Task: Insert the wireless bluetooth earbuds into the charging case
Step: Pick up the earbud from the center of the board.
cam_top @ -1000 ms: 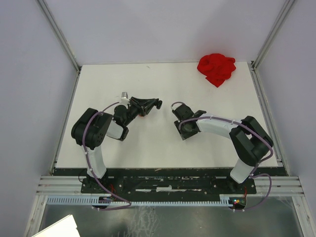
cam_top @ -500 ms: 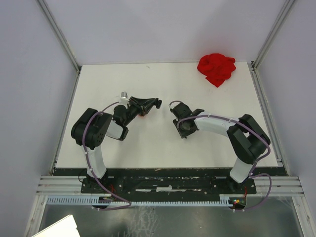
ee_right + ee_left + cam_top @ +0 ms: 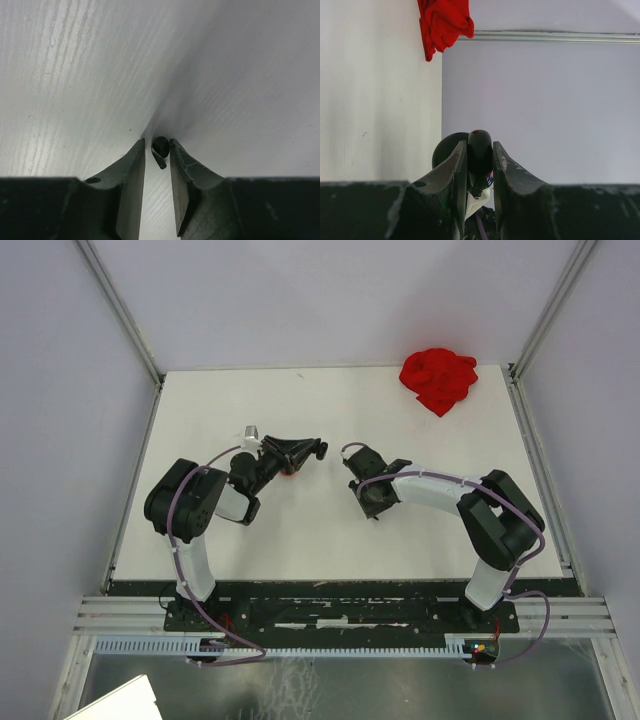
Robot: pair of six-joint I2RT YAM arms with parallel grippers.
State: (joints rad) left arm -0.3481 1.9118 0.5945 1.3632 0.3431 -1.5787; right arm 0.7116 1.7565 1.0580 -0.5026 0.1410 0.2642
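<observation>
The table [image 3: 75,75] is matt white with a fine ribbed grain (laminate, by its look). The earbud [image 3: 160,149] and the case [image 3: 479,150] are glossy black plastic. The fingers [image 3: 452,170] are matt black, scuffed at the edges. The cloth [image 3: 442,22] is soft red fabric, and the rail [image 3: 545,36] is dull metal.

In the top view, the right arm's white forearm [image 3: 430,483] has swung toward the left of the frame, and the black elbow joint [image 3: 497,508] behind it has shifted left with it. The right gripper [image 3: 358,458] has thereby moved a short way up and left, toward the centre of the white table [image 3: 300,530]. This has narrowed its separation from the left gripper [image 3: 318,450].
</observation>
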